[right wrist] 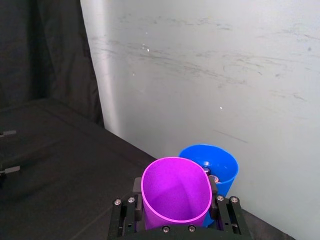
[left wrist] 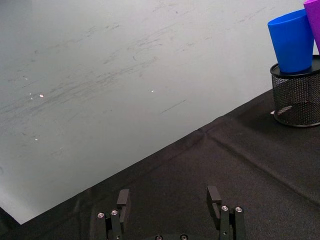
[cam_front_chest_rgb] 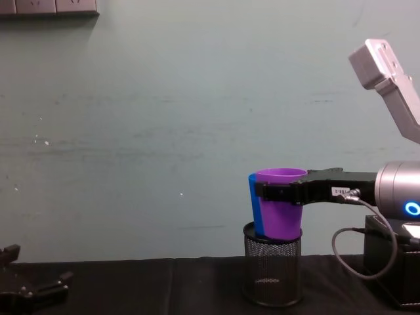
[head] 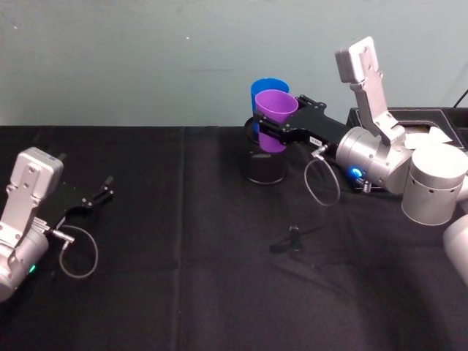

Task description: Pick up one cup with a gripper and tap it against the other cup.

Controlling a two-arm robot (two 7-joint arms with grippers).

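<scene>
Right hand: reaches in from the 3 o'clock side of the head view and is clenched on the purple cup. You see one flat finger on each side of the cup wall just below the rim, and the cup sits upright between them, mouth open to the wrist camera.

Purple cup: off the tabletop at about 12 o'clock from the robot. In the chest view its base hangs right at the rim of the black mesh holder.

Blue cup: stands upright on top of the mesh holder, at 11 o'clock of the purple cup in the head view, on the far side from the hand. The two cup walls sit close to each other. You cannot tell from these angles whether they actually touch.

Left hand: low over the tabletop at 8 o'clock, well apart from the cups, fingers spread and gripping nothing.
</scene>
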